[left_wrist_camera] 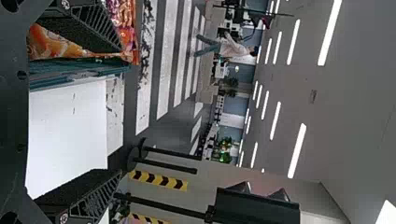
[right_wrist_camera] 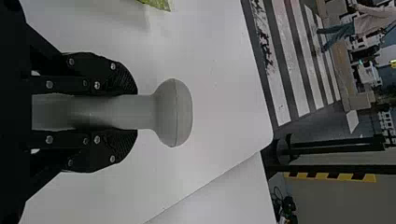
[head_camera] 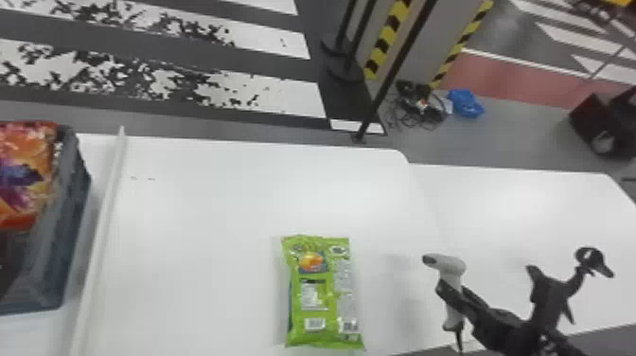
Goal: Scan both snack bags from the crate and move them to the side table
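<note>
Grey scanner [right_wrist_camera: 173, 112] is pinched in my right claw [right_wrist_camera: 133, 112], near the green bag [head_camera: 324, 289]. That bag lies flat on the white bench [head_camera: 203, 213], bar code [head_camera: 314, 324] up. I think it's scan time, so next I should point the scanner at those little lines. Farther off, my left claw [left_wrist_camera: 119, 111] is spread wide and holds nothing, and the orange bag [head_camera: 23, 175] is in the crate [head_camera: 52, 270].
</note>
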Action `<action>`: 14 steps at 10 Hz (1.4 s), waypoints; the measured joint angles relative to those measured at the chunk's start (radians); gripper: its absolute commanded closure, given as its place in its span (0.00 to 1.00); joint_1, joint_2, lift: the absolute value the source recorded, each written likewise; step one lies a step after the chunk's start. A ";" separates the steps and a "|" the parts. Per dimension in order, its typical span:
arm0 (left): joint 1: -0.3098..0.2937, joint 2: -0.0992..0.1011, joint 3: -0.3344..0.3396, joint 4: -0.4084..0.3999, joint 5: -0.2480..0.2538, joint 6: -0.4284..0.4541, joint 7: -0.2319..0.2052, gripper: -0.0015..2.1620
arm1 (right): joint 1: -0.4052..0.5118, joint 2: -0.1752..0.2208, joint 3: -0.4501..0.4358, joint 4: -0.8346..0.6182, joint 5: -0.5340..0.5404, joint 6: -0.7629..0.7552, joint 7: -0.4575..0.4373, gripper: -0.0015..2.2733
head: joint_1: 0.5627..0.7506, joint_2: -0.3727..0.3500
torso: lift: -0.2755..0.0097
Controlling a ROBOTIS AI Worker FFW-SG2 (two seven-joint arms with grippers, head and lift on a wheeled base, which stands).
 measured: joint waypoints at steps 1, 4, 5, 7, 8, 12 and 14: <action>-0.006 0.001 -0.005 0.004 0.000 0.000 0.000 0.04 | 0.050 0.024 -0.013 -0.059 -0.032 0.025 0.004 0.99 | 0.70 0.03 | 0.86; -0.005 0.001 -0.007 0.007 0.001 -0.015 0.002 0.04 | 0.172 0.079 -0.019 -0.212 -0.099 0.154 0.020 0.99 | 0.70 0.03 | 0.86; -0.002 0.001 -0.007 0.008 0.001 -0.028 0.003 0.04 | 0.200 0.090 -0.019 -0.238 -0.122 0.186 0.032 0.99 | 0.70 0.03 | 0.86; 0.000 0.001 -0.008 0.010 0.002 -0.034 0.005 0.04 | 0.251 0.123 -0.009 -0.289 -0.159 0.224 0.060 0.99 | 0.70 0.05 | 0.86; 0.000 0.001 -0.009 0.010 0.003 -0.034 0.005 0.04 | 0.273 0.135 -0.007 -0.313 -0.184 0.243 0.064 0.99 | 0.70 0.08 | 0.86; -0.004 0.000 -0.009 0.009 0.003 -0.034 0.006 0.04 | 0.318 0.145 0.013 -0.387 -0.234 0.382 0.114 0.99 | 0.70 0.20 | 0.86; -0.008 0.000 -0.012 0.013 0.003 -0.034 0.007 0.04 | 0.331 0.145 0.047 -0.400 -0.231 0.392 0.115 0.99 | 0.70 0.24 | 0.86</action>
